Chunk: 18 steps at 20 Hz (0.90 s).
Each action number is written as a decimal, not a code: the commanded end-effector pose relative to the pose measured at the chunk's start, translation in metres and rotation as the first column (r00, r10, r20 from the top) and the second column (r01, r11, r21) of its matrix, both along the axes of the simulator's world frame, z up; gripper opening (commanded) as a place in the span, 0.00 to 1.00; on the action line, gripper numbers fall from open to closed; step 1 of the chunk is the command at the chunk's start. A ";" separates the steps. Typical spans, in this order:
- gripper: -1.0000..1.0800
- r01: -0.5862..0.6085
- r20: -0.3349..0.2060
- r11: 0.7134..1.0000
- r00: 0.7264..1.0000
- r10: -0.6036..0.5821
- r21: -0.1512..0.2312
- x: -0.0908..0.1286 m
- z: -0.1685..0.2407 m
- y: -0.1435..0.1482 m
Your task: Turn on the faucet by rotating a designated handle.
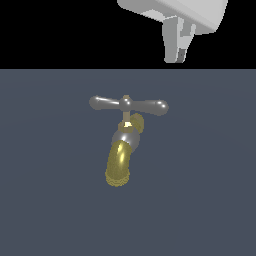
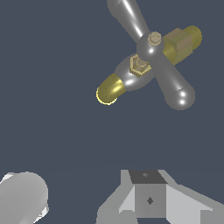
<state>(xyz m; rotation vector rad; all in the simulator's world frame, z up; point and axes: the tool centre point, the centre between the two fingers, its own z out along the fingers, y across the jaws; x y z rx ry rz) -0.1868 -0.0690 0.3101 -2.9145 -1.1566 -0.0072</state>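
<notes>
The faucet (image 1: pixel 121 150) stands in the middle of the exterior view, with a curved gold spout (image 1: pixel 119 165), a silver-grey collar (image 1: pixel 125 137) and a short gold stem. The handle (image 1: pixel 128 104) is a silver-grey crossbar on top, lying roughly level across the view. My gripper (image 1: pixel 178 56) hangs above and toward the exterior view's right of the handle, well apart from it. Its fingers stand close together and hold nothing. In the wrist view the faucet (image 2: pixel 131 76) and the handle (image 2: pixel 151 48) show from above, far from my fingertips (image 2: pixel 146 176).
The faucet rests on a plain dark blue-grey floor (image 1: pixel 50 200). A rounded grey part of my arm (image 2: pixel 22 201) shows at one corner of the wrist view.
</notes>
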 end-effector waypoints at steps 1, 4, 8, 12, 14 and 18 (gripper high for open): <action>0.00 -0.066 0.000 0.998 0.998 0.066 -0.002 0.006 -0.014 -0.002; 0.00 -0.141 0.000 0.990 0.990 0.141 -0.004 0.014 -0.031 -0.004; 0.00 -0.238 -0.001 0.971 0.971 0.238 -0.006 0.025 -0.052 -0.005; 0.00 -0.328 -0.001 0.945 0.945 0.328 -0.008 0.035 -0.073 -0.005; 0.00 -0.366 -0.002 0.931 0.931 0.366 -0.009 0.040 -0.082 -0.005; 0.00 -0.426 -0.002 0.905 0.905 0.426 -0.009 0.047 -0.096 -0.003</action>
